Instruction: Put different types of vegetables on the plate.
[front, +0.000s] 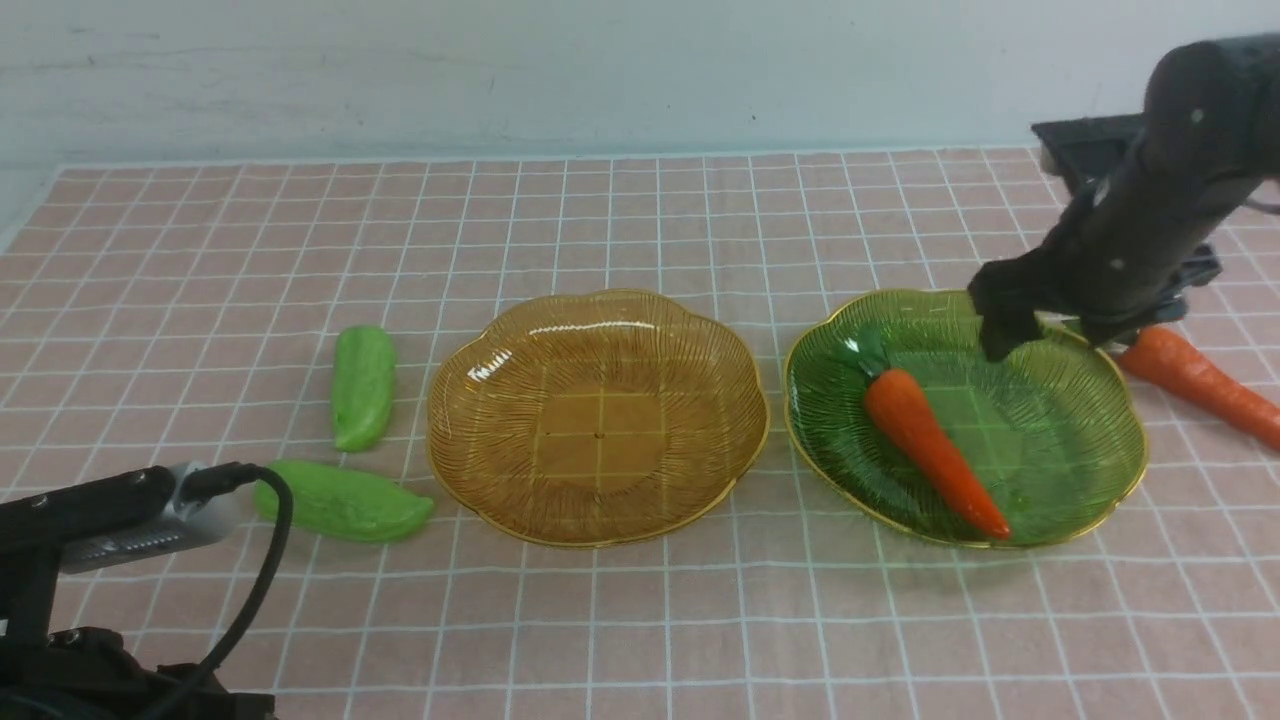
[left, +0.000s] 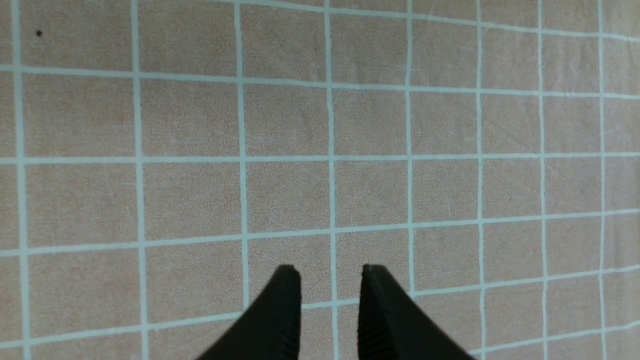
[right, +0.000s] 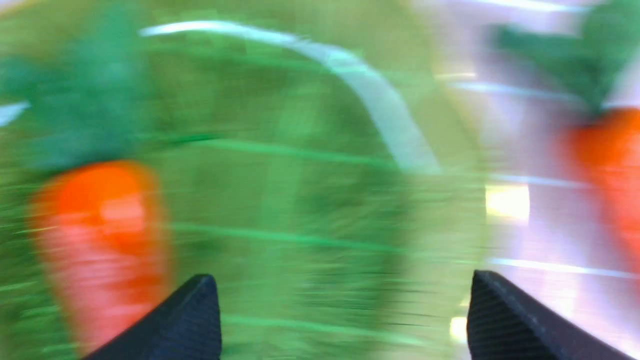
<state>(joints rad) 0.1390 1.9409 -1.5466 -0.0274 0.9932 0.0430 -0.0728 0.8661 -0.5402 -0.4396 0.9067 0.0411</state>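
1. Two carrots are sitting toward the right edge. The plated carrot (front: 935, 450) is lying inside the green plate (front: 1115, 500), tip pointing at the near edge and leaves at the far side. The loose carrot (front: 1200, 385) is lying on the cloth (front: 640, 620) just outside that plate's right rim, tip heading for the near right corner.
2. The right gripper (front: 1050, 335) is hanging over the plate's far right rim, between both carrots. Its fingers are spreading wide and gripping nothing; its wrist view is coming out badly blurred.
3. Two cucumbers are lying toward the left edge, left of the amber plate (front: 600, 293), which is holding nothing. The far cucumber (front: 362, 387) is running near-to-far, and the near cucumber (front: 345, 502) is running roughly along the near edge.
4. The left gripper (left: 330, 272) is pointing at bare cloth, fingers a little apart with nothing between. No vegetable is showing in its wrist view.
5. Judging: the green plate is lacking a second type, but the loose carrot is looking like the next pick. The right arm is sitting much nearer, with the loose carrot just to its right. Closing across that carrot's short width is looking best.
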